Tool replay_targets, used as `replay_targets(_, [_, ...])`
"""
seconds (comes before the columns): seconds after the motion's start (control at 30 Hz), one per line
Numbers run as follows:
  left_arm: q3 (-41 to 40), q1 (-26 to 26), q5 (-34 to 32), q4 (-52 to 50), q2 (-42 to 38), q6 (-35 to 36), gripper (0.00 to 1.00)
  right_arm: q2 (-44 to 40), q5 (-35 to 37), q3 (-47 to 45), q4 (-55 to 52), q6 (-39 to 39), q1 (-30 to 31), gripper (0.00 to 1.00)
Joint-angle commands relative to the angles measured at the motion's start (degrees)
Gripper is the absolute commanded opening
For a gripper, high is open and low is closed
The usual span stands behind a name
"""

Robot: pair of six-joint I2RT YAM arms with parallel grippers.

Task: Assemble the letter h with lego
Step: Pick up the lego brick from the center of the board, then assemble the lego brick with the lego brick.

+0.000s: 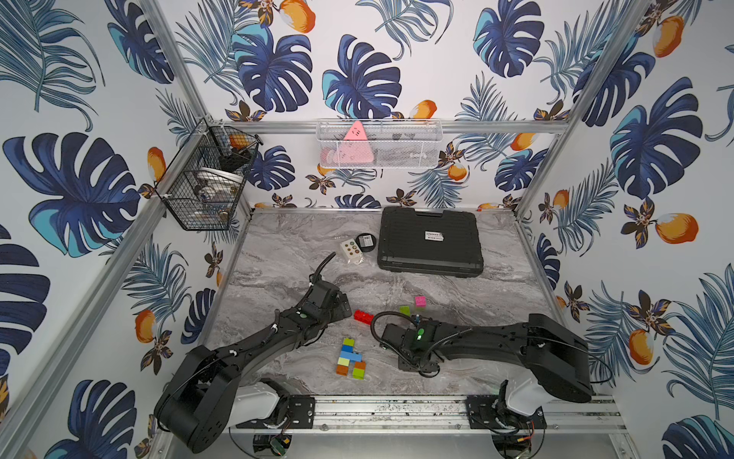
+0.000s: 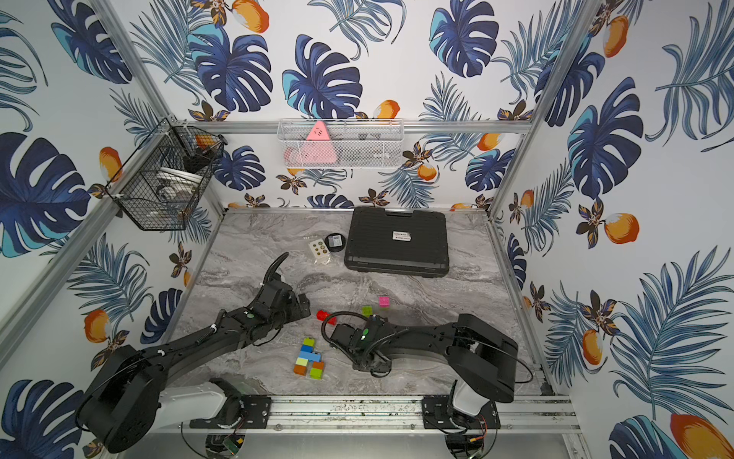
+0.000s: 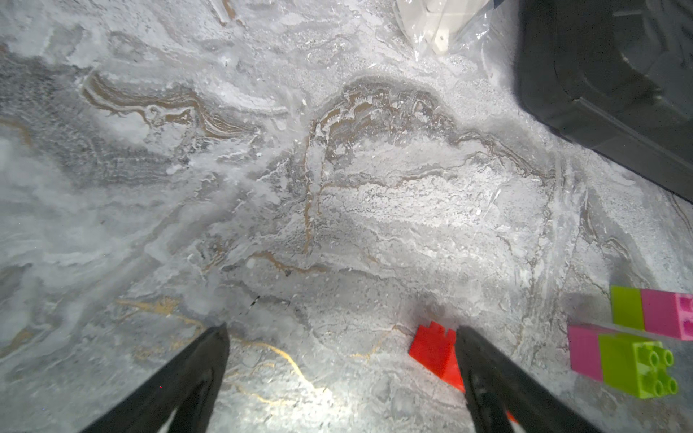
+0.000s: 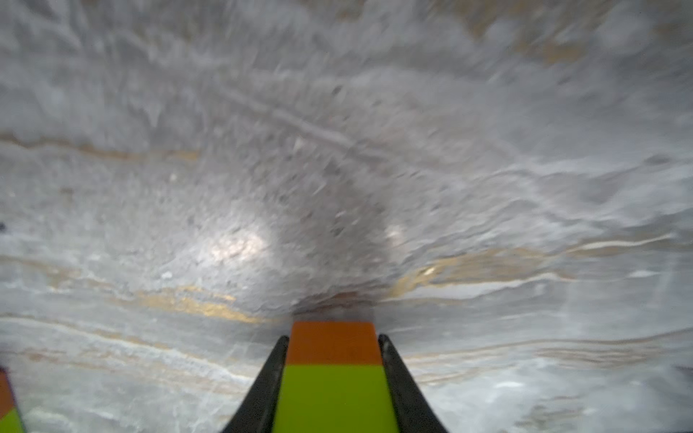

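Note:
A flat lego cluster [image 1: 349,357] [image 2: 309,357] of lime green, blue, light blue and orange bricks lies near the table's front. A red brick [image 1: 363,316] [image 3: 431,348] lies just right of my left gripper [image 1: 342,306] [image 3: 341,330], which is open and holds nothing. One black fingertip [image 3: 463,337] covers part of the red brick. Two pink-and-lime pairs [image 1: 420,301] [image 1: 405,310] [image 3: 622,360] lie further right. My right gripper [image 1: 424,365] [image 4: 333,337] is shut on an orange-and-lime stack [image 4: 333,375] low over the table, right of the cluster. That stack is hidden in both top views.
A black case [image 1: 429,240] [image 3: 618,93] lies at the back. Left of it sit a black disc [image 1: 365,241] and a bagged white card with coloured dots [image 1: 351,249]. Two wire baskets [image 1: 206,179] [image 1: 377,145] hang on the walls. A rail [image 1: 397,411] runs along the front edge.

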Motion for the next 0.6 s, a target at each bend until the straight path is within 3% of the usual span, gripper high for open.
replay_targets(0.0, [-0.12, 0.02, -0.54, 0.70, -0.36, -0.22, 0.99, -4.49, 1.46, 0.59, -2.13, -10.08, -6.52, 0.22])
replay_targets(0.2, [-1.71, 0.02, 6.85, 8.72, -0.20, 2.27, 0.99, -4.69, 2.19, 1.18, 4.27, -28.30, -24.69, 0.24])
replay_targets(0.33, [-4.14, 0.02, 10.60, 13.97, -2.05, 2.88, 0.99, 1.90, -3.27, 3.43, 8.88, -37.22, -33.89, 0.24])
replay_targets(0.57, [-3.52, -1.50, 13.06, 16.31, 0.67, 4.38, 0.99, 10.26, -4.94, 6.34, 12.03, -40.37, -38.83, 0.27])
